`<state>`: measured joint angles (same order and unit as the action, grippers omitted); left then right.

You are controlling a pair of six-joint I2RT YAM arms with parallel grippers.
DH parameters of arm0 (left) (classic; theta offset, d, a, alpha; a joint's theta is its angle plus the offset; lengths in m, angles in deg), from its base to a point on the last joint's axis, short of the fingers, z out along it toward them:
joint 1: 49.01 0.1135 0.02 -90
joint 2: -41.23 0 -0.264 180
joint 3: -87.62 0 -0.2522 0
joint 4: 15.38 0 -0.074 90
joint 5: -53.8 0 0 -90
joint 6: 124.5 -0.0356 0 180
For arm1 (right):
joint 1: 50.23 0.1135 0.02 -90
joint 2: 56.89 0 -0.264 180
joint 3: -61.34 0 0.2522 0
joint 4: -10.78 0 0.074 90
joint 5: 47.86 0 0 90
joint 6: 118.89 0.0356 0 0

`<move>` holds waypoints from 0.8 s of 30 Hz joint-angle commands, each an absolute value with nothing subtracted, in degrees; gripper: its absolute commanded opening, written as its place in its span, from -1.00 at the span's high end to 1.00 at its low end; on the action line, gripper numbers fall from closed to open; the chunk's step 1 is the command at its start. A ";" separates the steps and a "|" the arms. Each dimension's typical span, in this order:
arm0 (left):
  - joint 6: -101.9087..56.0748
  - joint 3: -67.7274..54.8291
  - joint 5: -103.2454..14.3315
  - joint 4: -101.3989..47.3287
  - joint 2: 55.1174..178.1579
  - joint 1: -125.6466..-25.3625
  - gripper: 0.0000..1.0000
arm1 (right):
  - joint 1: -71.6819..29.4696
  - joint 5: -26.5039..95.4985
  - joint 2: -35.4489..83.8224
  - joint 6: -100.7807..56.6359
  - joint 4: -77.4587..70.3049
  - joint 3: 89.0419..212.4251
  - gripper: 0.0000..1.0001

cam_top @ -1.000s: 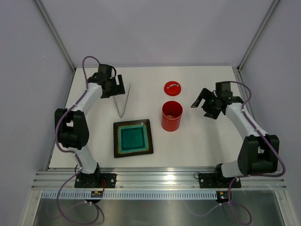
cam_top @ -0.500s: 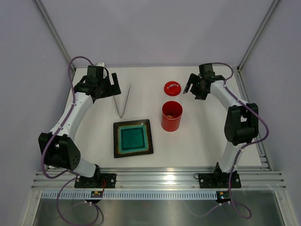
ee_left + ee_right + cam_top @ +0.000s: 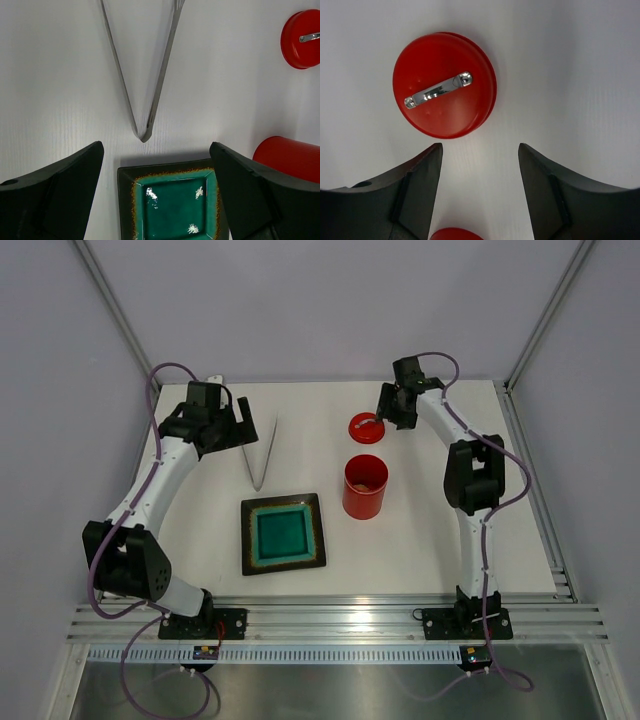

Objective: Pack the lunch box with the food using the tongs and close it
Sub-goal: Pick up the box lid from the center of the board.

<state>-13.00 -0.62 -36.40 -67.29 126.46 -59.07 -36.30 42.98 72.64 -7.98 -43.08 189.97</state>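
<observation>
- Two arm bases (image 3: 205,622) are bolted at the near edge of the white tabletop (image 3: 430,540), one on each side.
- Just past them, left of centre, a square dark plate (image 3: 247,536) with a teal middle lies flat.
- Right of the plate, the red lunch box (image 3: 364,498) stands upright and open. The food (image 3: 365,476) shows inside as pale orange-brown bits, too small to tell apart.
- Beyond the plate, the tongs (image 3: 144,134) lie flat. Their joined end points at the plate's far edge and their arms spread away from it.
- The left end effector (image 3: 155,150) hovers over the tongs, released, its fingers wide with nothing between them.
- Farther back, the red lid (image 3: 444,92) rests behind the lunch box and apart from it, metal handle up.
- The right end effector (image 3: 480,150) hangs beside the lid, its fingers parted and gripping nothing.
</observation>
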 commanded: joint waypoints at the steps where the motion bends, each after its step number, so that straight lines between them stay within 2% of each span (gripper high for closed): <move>1: -13.05 2.32 -34.72 -67.72 126.48 -59.11 -0.82 | -34.95 45.12 75.99 -9.64 -45.07 196.37 -0.41; 6: -13.75 3.38 -34.26 -69.12 127.63 -59.02 -0.82 | -32.75 48.02 84.58 -10.34 -49.29 209.01 -0.68; 10: -14.28 3.91 -33.65 -70.18 128.07 -59.02 -0.82 | -31.25 51.45 89.61 -10.78 -52.64 216.60 -0.71; 14: -14.11 3.56 -33.38 -70.36 128.24 -59.03 -0.82 | -31.25 49.88 90.06 -12.45 -49.92 215.81 -0.66; 20: -13.67 2.07 -33.21 -70.53 128.07 -59.02 -0.82 | -31.25 51.09 93.75 -13.68 -51.05 220.64 -0.41; 24: -13.58 1.89 -33.29 -70.54 128.07 -59.11 -0.82 | -31.16 55.58 92.70 -14.21 -51.32 218.02 -0.28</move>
<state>-13.33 1.28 -34.24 -71.20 128.10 -59.07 -31.05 50.87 93.32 -12.64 -50.42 217.95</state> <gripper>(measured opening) 0.911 0.656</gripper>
